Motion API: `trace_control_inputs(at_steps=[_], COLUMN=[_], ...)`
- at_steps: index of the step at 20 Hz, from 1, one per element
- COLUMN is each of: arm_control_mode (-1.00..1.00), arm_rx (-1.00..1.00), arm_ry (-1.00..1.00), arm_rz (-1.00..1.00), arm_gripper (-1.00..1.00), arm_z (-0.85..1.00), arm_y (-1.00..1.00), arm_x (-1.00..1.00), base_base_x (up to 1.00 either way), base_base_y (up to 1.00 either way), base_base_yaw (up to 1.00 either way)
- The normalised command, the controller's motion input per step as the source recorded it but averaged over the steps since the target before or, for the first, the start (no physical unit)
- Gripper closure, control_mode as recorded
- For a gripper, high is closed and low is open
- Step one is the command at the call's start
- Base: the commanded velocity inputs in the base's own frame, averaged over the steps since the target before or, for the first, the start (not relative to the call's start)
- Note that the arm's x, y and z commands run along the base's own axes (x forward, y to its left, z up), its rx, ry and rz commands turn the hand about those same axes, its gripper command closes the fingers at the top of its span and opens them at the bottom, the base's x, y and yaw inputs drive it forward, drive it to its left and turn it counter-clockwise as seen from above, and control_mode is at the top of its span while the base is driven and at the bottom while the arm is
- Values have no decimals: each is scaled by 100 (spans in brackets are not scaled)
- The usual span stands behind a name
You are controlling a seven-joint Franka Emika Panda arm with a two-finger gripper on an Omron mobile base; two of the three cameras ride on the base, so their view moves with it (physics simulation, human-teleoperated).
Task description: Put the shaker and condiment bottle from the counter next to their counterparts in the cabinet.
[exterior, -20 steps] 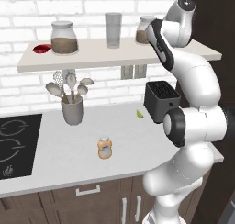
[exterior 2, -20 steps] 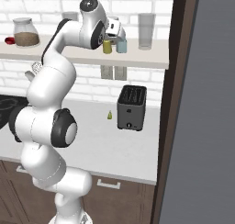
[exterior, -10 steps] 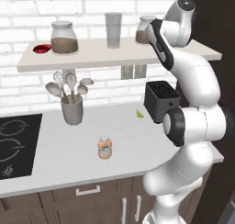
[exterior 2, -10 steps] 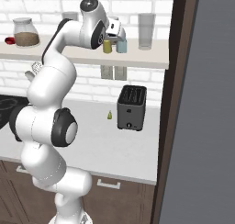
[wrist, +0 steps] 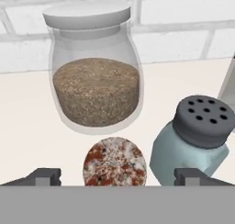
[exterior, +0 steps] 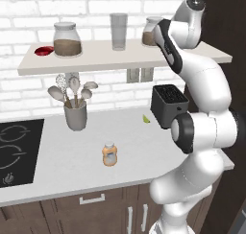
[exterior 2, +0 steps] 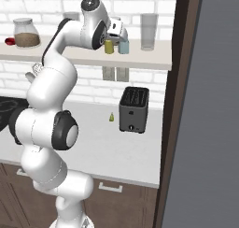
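Observation:
The olive-yellow shaker (exterior 2: pixel 108 46) stands on the open shelf (exterior 2: pixel 140 57), just left of the blue-grey shaker (exterior 2: pixel 123 46). In the hand view its speckled brown cap (wrist: pixel 114 161) sits between my finger tips with a gap on each side. The blue-grey shaker (wrist: pixel 193 142) is to its right. My gripper (wrist: pixel 118 175) is open, right above the pair (exterior 2: pixel 116 31). The orange condiment bottle (exterior: pixel 109 154) stands upright on the pale counter (exterior: pixel 62 166). The red bottle (exterior: pixel 44 50) lies at the shelf's left end.
A brown-filled glass jar (wrist: pixel 94 71) stands just behind the shakers, another (exterior: pixel 67 39) further left. A tall tumbler (exterior 2: pixel 148 32) is on the shelf. Black toaster (exterior: pixel 169 103), utensil holder (exterior: pixel 75 114) and cooktop (exterior: pixel 17 151) are on the counter. A dark tall panel (exterior 2: pixel 205 105) bounds the right.

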Motion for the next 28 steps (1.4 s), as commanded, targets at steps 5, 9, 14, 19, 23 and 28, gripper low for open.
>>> trace_control_inputs(at_steps=[5,9,14,19,23,28], arm_control_mode=[-100,-100,-100,-100,-100,-100], arm_rx=[0,0,0,0,0,0], arm_ry=[-2,-1,-1,0,0,-4], arm_rz=[0,0,0,0,0,0], arm_gripper=[-100,-100,-100,-100,-100,-100], arm_z=[-10,-10,-7,-2,0,-1], arm_y=[0,0,0,0,0,0], arm_x=[-18,-18,-23,-26,-26,-37], base_base_x=[0,0,0,0,0,0], base_base_y=[0,0,0,0,0,0], base_base_yaw=[0,0,0,0,0,0])
